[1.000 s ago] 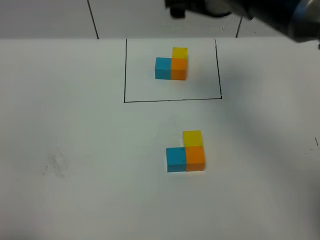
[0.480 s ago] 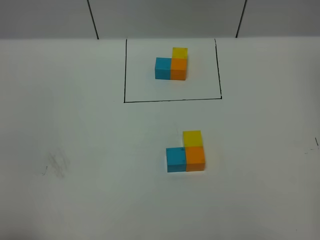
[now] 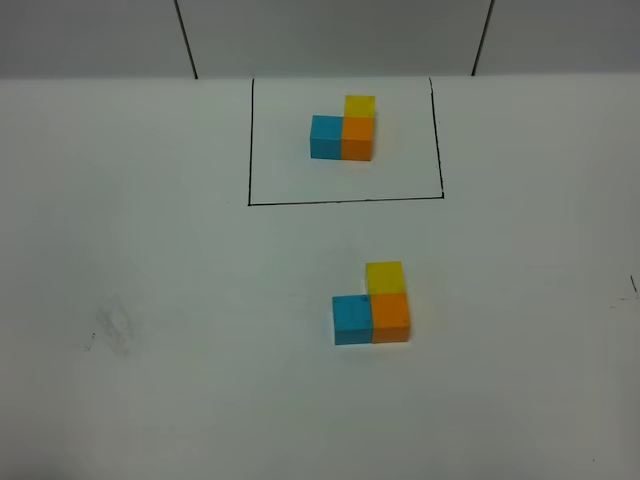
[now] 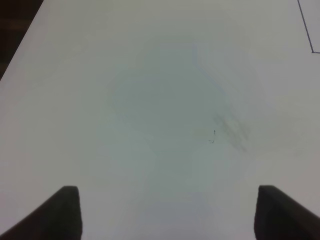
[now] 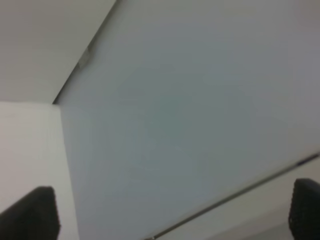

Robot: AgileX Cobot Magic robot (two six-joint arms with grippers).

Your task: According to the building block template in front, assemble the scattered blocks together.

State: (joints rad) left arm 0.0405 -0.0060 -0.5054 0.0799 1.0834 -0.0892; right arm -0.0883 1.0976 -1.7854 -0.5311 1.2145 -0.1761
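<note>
The building block template point(image 3: 343, 131) is a joined L of blue, orange and yellow cubes inside a thin black drawn rectangle point(image 3: 345, 201) at the back of the table. Nearer the front, the unframed blue block point(image 3: 352, 319), orange block point(image 3: 391, 316) and yellow block point(image 3: 385, 277) sit touching in the same L shape. No arm shows in the exterior high view. In the left wrist view my left gripper point(image 4: 167, 212) is open and empty over bare table. In the right wrist view my right gripper point(image 5: 172, 215) is open and empty, facing blurred pale surfaces.
The white table point(image 3: 150, 250) has a faint grey smudge point(image 3: 112, 330) at the left, which also shows in the left wrist view point(image 4: 231, 131). Two dark seams point(image 3: 186, 40) run down the back wall. A corner of the black rectangle point(image 4: 311, 40) shows in the left wrist view.
A second ago an arm was at the top right of the exterior high view; it has withdrawn out of view. The blocks have not moved.
</note>
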